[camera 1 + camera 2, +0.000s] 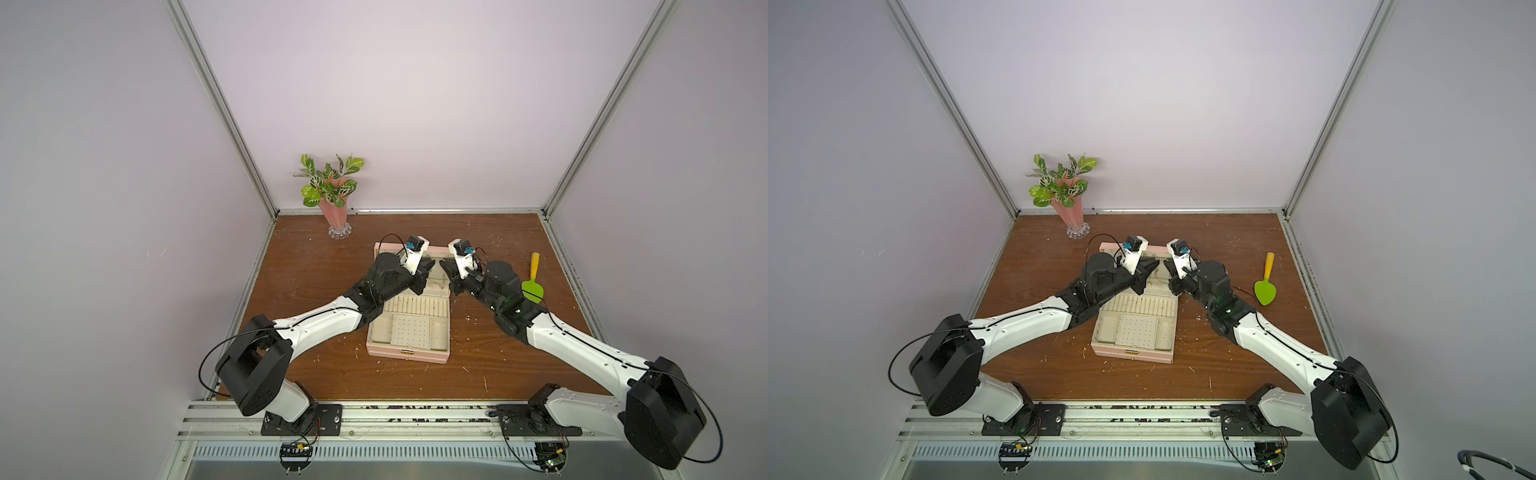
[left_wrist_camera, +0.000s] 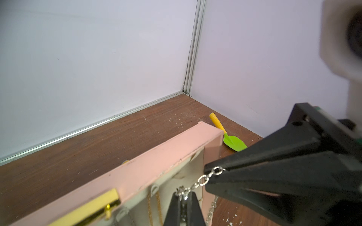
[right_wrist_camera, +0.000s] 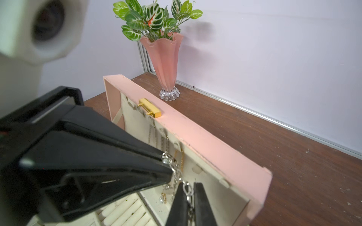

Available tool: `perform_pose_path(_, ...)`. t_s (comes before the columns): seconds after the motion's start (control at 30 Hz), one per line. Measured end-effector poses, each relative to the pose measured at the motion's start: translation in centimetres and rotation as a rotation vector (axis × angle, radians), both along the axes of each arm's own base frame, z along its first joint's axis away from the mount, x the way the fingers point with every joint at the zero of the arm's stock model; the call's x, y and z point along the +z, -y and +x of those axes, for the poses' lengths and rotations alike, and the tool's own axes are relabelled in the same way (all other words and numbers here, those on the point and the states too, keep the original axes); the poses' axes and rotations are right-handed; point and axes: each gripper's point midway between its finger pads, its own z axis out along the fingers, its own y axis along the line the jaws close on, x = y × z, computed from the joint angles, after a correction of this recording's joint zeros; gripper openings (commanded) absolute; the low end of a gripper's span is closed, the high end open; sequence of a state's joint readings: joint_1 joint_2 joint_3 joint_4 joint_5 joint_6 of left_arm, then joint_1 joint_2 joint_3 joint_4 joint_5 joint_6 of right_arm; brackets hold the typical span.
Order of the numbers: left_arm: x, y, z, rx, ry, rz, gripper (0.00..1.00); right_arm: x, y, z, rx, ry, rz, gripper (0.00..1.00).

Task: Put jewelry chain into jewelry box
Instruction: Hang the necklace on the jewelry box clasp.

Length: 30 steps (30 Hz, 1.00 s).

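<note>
The jewelry chain (image 2: 202,180) hangs in the air, pinched between the two gripper tips. It's right in front of the cream lining of the jewelry box's (image 1: 407,356) raised lid, not down in the tray. In both top views it's barely a glint between the tips, so the wrist cams do the real work here. The left wrist view shows the silvery links stretched from the left gripper (image 2: 183,195) up to the right gripper (image 2: 214,172), with a loose end dangling past the lid's side edge. The right wrist view shows the thin gold chains (image 3: 182,160) hanging on the lining behind it; can't count those. Only the top views show the dotted pad in the tray. Count-wise: one held silver chain, one box, two grippers, one pink vase (image 3: 163,64) with leaves, and one green toy shovel (image 1: 533,286) off to the robot's right. Both sets of jaws are squeezed down on the chain, nothing but links between the fingers.
</note>
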State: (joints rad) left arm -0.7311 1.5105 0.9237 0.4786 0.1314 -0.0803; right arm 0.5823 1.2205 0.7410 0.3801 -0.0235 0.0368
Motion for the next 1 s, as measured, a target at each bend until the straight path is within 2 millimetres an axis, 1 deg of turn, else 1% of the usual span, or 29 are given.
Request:
perform_pose_path(0.03, 0.0, 0.0, 0.1, 0.001, 0.001, 0.0, 0.01, 0.1, 0.0, 0.1, -0.006, 0.001, 0.001, 0.06)
perform_pose_path(0.1, 0.1, 0.1, 0.2, 0.002, 0.002, -0.002, 0.01, 0.0, 0.0, 0.3, -0.011, -0.001, 0.005, 0.04)
perform_pose_path(0.3, 0.1, 0.2, 0.3, 0.001, 0.006, 0.005, 0.01, -0.2, 0.0, 0.5, -0.017, -0.005, 0.004, 0.05)
perform_pose_path(0.5, 0.7, 0.6, 0.3, -0.019, 0.016, 0.016, 0.01, -0.1, 0.0, 0.5, -0.017, -0.001, 0.006, 0.05)
perform_pose_path(0.7, 1.5, 1.2, 0.0, -0.064, 0.029, 0.034, 0.01, -0.2, 0.0, 0.4, -0.014, 0.006, 0.01, 0.12)
perform_pose_path(0.83, 1.3, 1.6, -0.6, -0.112, 0.013, 0.072, 0.01, -1.6, 0.3, -0.3, -0.001, 0.0, -0.004, 0.19)
perform_pose_path(1.0, 1.6, 2.2, -1.4, -0.177, 0.001, 0.1, 0.01, -3.1, 0.4, -1.3, 0.027, -0.001, -0.018, 0.26)
